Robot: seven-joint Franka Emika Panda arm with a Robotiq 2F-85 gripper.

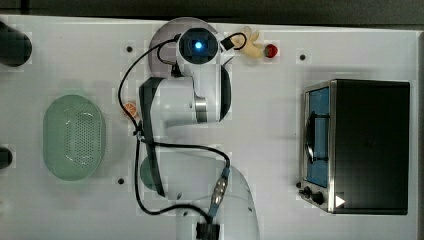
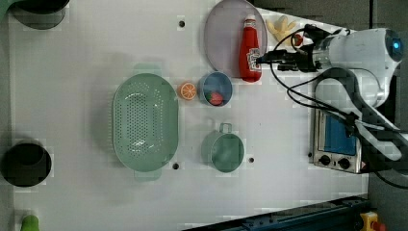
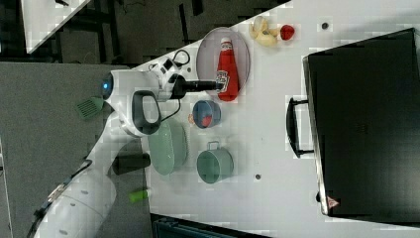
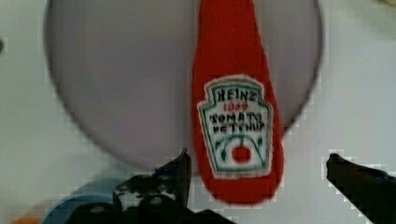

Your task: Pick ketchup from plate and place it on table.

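One ketchup bottle [image 4: 236, 116] is framed by a wide-spread gripper [image 4: 259, 170].
Its base is seen between the two fingertips, untouched; the bottle lies on the lavender plate [image 2: 222, 38], top centre in the left view.

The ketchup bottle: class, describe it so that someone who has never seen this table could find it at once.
Start at the white table and find the large greyish-lavender plate at the left view's top. The ketchup lies flat on it, white cap away from the blue bowl. It is the one long red thing with a label; the bowl's red fruit is small and round.
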